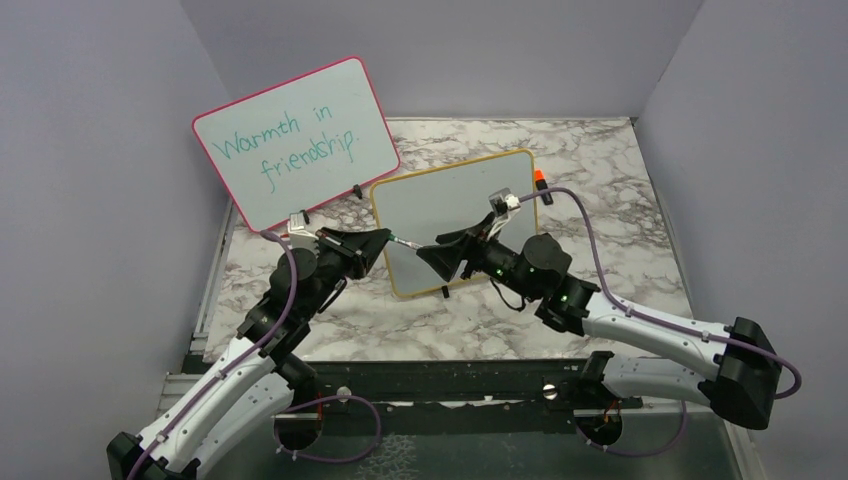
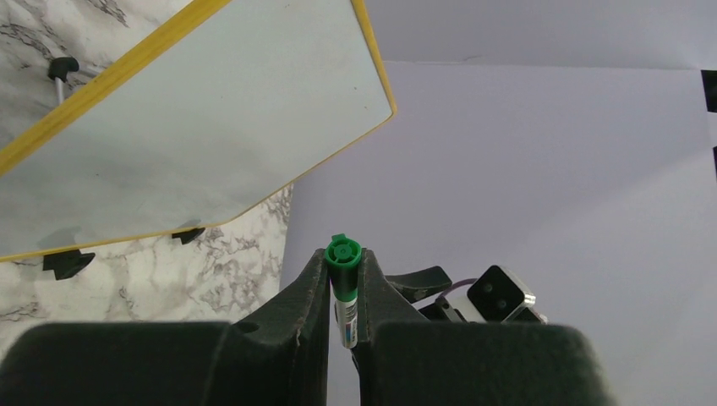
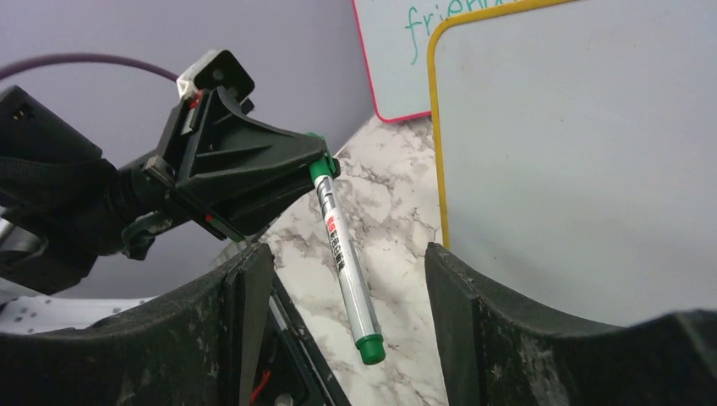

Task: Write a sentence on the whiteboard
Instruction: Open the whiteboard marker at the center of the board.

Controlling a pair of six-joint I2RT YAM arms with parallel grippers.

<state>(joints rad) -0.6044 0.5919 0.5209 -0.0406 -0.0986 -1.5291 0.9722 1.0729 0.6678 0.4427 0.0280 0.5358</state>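
Marker [image 3: 333, 220] light, stiff, slick-barrelled | left hand [image 2: 343, 262] pinches one green end | right hand [image 3: 345, 269] spread around barrel | best hold: mid-barrel

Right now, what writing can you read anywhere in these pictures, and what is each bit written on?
"Warmth in friendship." in teal handwriting, on two lines, on the pink-framed whiteboard.
Red and dark print on the barrel of the green marker: too small to read.
The yellow-framed whiteboard: no writing on it.
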